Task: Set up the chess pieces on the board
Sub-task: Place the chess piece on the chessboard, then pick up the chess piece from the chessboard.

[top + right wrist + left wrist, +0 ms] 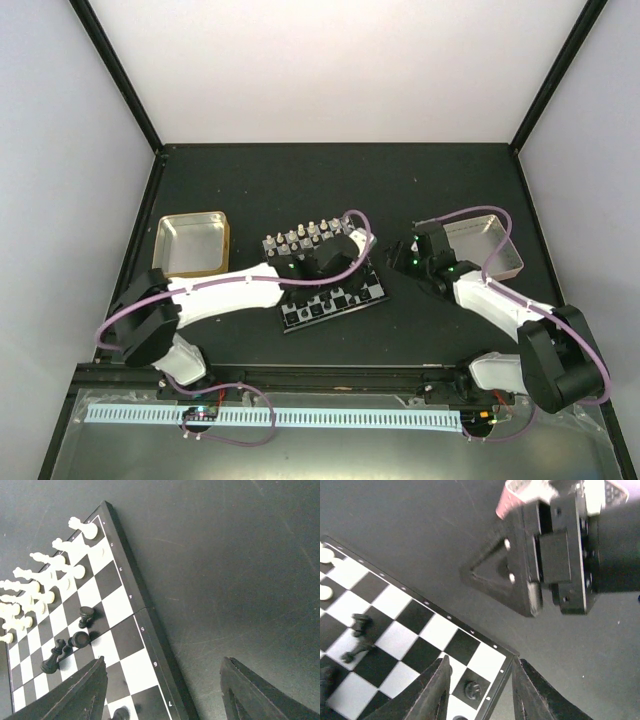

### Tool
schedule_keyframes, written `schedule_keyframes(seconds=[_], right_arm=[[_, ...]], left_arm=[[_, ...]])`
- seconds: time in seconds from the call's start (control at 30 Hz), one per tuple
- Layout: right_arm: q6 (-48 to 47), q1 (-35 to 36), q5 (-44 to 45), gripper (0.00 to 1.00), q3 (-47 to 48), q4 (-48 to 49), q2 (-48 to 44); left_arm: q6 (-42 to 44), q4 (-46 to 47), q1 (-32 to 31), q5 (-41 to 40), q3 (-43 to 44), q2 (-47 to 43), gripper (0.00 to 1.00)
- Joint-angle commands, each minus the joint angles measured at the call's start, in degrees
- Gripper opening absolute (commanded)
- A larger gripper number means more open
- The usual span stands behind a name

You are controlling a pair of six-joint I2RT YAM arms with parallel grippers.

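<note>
The board (335, 305) lies mid-table, with white chess pieces (300, 238) lined along its far edge. My left gripper (345, 262) hovers over the board's right side. In the left wrist view its jaws (480, 690) stand apart on either side of a black piece (471, 689) that stands upright on a dark square by the board's corner (507, 655), touching neither finger. More black pieces (361, 624) stand further in. My right gripper (408, 255) is open just right of the board; below it are the board rim (150, 645) and black pieces (86, 615).
A shallow metal tray (192, 243) sits left of the board and another (490, 245) at the right, behind the right arm. The right gripper's body (555, 555) hangs close beyond the board's corner. Pale walls bound the table.
</note>
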Motion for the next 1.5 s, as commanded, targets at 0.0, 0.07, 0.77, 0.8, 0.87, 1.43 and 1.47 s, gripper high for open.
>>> schedule_keyframes(seconds=[0.0,0.07,0.77,0.8,0.87,1.43,1.47], right_arm=[[-3.82,-0.06,-2.65,0.62,1.89,-2.08,-0.84],[-4.48,0.59,-2.42,0.62,2.22,-3.69,-1.0],[-7.84,21.48,13.28,0.57,15.8,-20.33,6.22],[-8.45,21.54,13.79,0.57,17.5,-20.33,7.97],[-9.49,21.51,14.34,0.58,21.58,-20.17,11.84],[-0.79,18.67,12.8,0.45,23.77,-14.29,19.55],[-0.53,18.11,12.64,0.45,22.57,-13.71,18.67]], left_arm=[[-1.73,-1.26,2.48,-0.8,-2.47,-5.88,0.37],[-2.45,-1.39,3.58,-0.85,-4.46,-8.82,0.37],[-7.7,-2.2,18.78,-4.86,-25.24,-35.25,0.46],[-7.71,-1.6,19.38,-4.8,-26.19,-36.26,0.47],[-7.95,-1.2,20.19,-4.4,-27.53,-38.02,0.5],[5.68,-5.87,22.01,18.64,-12.01,-10.68,0.56],[5.66,-5.97,22.02,19.0,-10.93,-7.69,0.56]])
